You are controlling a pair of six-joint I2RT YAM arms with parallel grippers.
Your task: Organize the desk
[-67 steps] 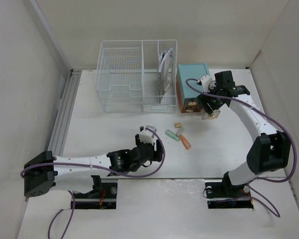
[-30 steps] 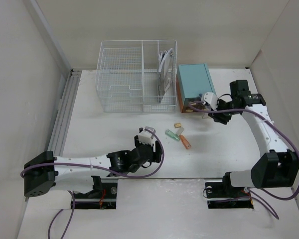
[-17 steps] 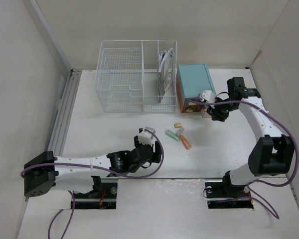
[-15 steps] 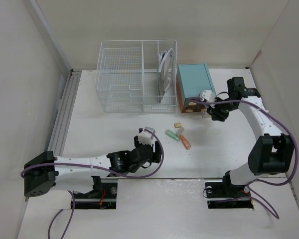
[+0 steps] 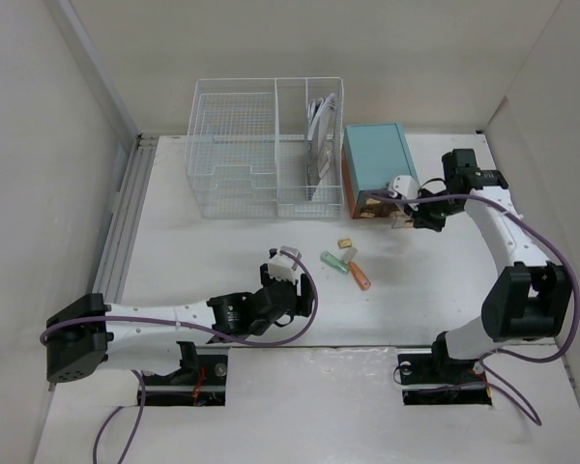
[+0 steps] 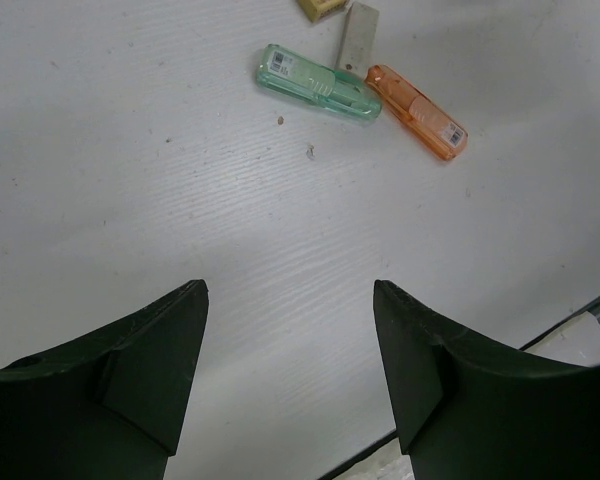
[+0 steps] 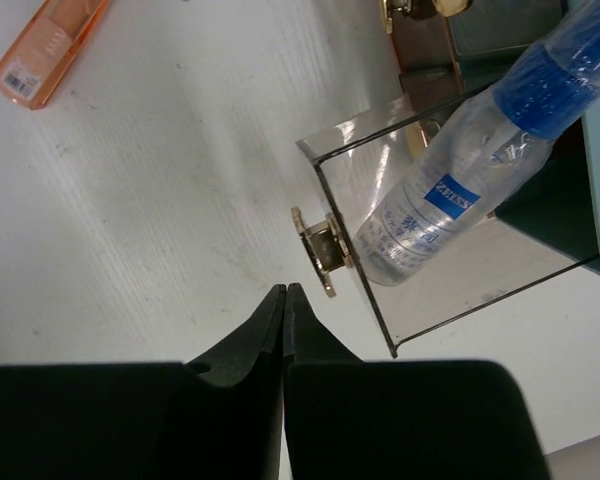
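The desk [image 5: 193,261] is a white tabletop. At its back right stands a teal drawer box [image 5: 375,166] with a clear drawer [image 7: 450,290] pulled out. A spray bottle [image 7: 450,190] with a blue cap lies in the drawer. My right gripper [image 7: 284,288] is shut on nothing, its tips just short of the drawer's gold handle [image 7: 318,250]; in the top view the right gripper [image 5: 418,218] sits at the drawer's front. My left gripper [image 6: 290,288] hangs open over bare desk, nothing between its fingers.
A green case [image 6: 318,84], an orange case [image 6: 418,112] and a small grey piece [image 6: 358,38] lie ahead of the left gripper. A white wire basket [image 5: 234,145] stands at the back, flat items upright in its right compartment. A ribbed rail [image 5: 126,222] runs along the left edge.
The right gripper has closed its jaws and moved a little at the drawer's front. The left arm has not moved.
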